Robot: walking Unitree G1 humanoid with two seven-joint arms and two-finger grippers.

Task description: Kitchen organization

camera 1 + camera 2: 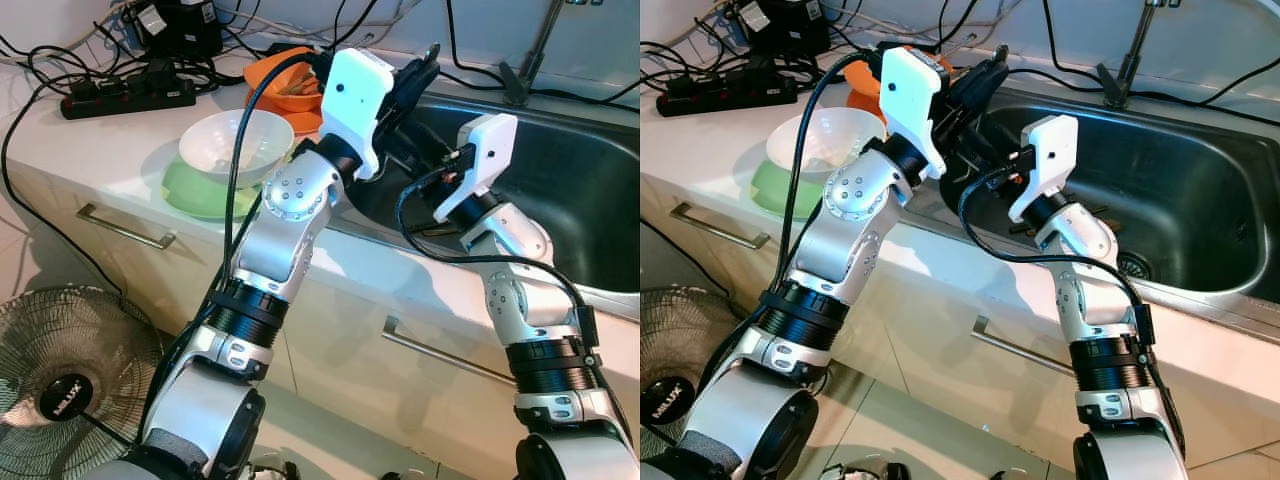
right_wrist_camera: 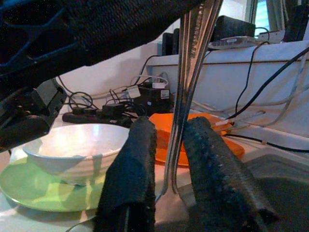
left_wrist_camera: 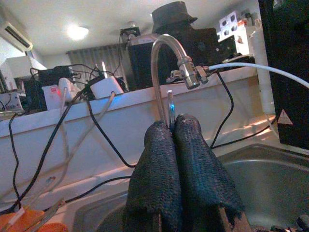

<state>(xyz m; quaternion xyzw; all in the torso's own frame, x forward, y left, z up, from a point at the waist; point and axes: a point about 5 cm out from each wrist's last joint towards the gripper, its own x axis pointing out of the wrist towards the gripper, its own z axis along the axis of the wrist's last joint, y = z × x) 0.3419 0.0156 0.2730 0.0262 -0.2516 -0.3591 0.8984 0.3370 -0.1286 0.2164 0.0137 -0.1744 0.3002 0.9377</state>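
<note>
Left pincer [image 3: 169, 145] clamped on a metal utensil [image 2: 186, 96], held over the sink [image 1: 1200, 200] edge at 12 o'clock. Right pincer [image 2: 169, 169] apart around its handle, seemingly for handover. Bowl [image 1: 235, 145] on desk [image 1: 90, 140] at 10 o'clock.

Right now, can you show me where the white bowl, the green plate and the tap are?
white bowl [image 1: 235, 140]: left eye view, inside wall of the bowl.
green plate [image 1: 185, 192]: left eye view, near rim.
tap [image 3: 161, 58]: left wrist view, curved metal neck.

Fan [image 1: 70, 390] hub badge carries white lettering, too blurred to read; nothing else legible.
</note>
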